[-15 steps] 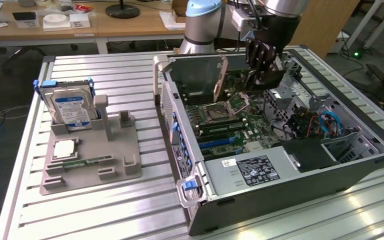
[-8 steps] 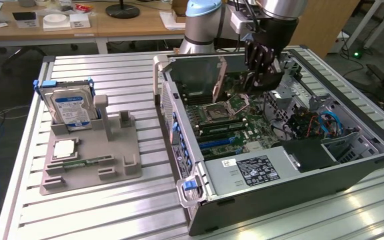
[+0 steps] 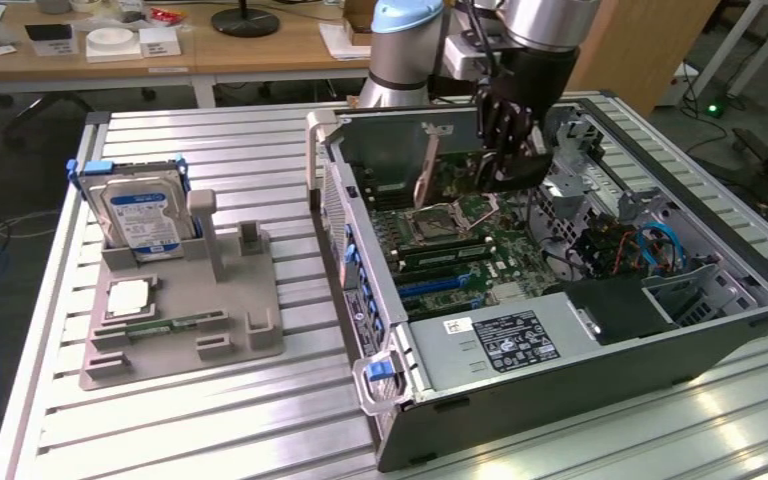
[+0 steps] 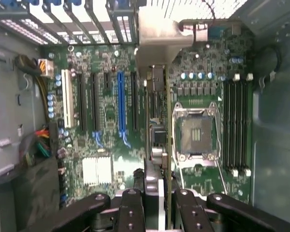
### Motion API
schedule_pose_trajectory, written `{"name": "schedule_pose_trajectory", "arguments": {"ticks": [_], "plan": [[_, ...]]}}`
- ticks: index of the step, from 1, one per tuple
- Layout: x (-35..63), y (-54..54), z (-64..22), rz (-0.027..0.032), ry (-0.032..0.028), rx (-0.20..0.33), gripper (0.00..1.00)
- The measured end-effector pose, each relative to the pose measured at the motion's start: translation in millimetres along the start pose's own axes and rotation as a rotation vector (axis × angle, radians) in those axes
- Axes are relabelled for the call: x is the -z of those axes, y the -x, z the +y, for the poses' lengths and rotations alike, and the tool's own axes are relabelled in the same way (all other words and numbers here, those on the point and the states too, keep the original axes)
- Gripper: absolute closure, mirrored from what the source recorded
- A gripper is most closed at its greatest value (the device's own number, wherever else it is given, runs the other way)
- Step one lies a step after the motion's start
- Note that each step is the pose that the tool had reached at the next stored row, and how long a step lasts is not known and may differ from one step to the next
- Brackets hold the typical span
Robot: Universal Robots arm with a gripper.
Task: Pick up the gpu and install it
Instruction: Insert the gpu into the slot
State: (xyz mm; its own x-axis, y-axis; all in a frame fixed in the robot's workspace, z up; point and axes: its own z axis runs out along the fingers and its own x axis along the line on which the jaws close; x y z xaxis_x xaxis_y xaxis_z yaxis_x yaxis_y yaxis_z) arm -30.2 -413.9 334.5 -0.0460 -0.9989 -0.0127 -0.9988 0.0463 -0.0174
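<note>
Gpu (image 4: 157,121) edge-on, seemingly parallel to blue slot (image 4: 121,104).

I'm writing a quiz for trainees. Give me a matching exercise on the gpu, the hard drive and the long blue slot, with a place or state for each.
Things:
1. gpu
2. hard drive
3. long blue slot

Places or states:
A. empty, on the motherboard
B. gripped by the tool, inside the case
C. upright in the grey holder, outside the case

Pairs: 1-B; 2-C; 3-A
</note>
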Motion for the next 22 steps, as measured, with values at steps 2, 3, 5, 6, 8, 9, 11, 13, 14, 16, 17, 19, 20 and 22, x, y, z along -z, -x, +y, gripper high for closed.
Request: {"name": "schedule_pose_trajectory", "arguments": {"ticks": [2, 3, 5, 6, 8, 9, 11, 13, 14, 16, 17, 19, 20, 22], "plan": [[-3.7, -0.2, 4.1, -0.0001, -0.0017, 0.0, 0.72], [-5.2, -0.3, 5.1, -0.0001, -0.0031, 0.0, 0.72], [-8.3, -0.4, 6.8, -0.0004, -0.0049, 0.0, 0.72], [-9.2, -0.4, 7.8, -0.0003, -0.005, 0.0, 0.72], [-11.4, -0.6, 9.8, 0.0009, -0.005, 0.0, 0.72], [-12.8, -0.7, 11.8, 0.0023, -0.0051, 0.0, 0.72], [-16.1, -0.9, 15.2, 0.0043, -0.0051, 0.0, 0.72], [-18.7, -1.1, 18.5, 0.0054, -0.0045, 0.0, 0.72], [-19.6, -1.1, 19.9, 0.0054, -0.0042, 0.0, 0.72], [-20.7, -1.5, 21.5, 0.0068, -0.004, 0.0, 0.72], [-21.0, -2.3, 21.4, 0.0079, -0.0038, 0.0, 0.72], [-21.7, -6.5, 21.5, 0.0081, -0.0039, 0.0, 0.72], [-22.0, -9.0, 21.4, 0.0083, -0.0039, 0.0, 0.72], [-22.5, -13.5, 21.3, 0.0087, -0.004, 0.0, 0.72]]}}
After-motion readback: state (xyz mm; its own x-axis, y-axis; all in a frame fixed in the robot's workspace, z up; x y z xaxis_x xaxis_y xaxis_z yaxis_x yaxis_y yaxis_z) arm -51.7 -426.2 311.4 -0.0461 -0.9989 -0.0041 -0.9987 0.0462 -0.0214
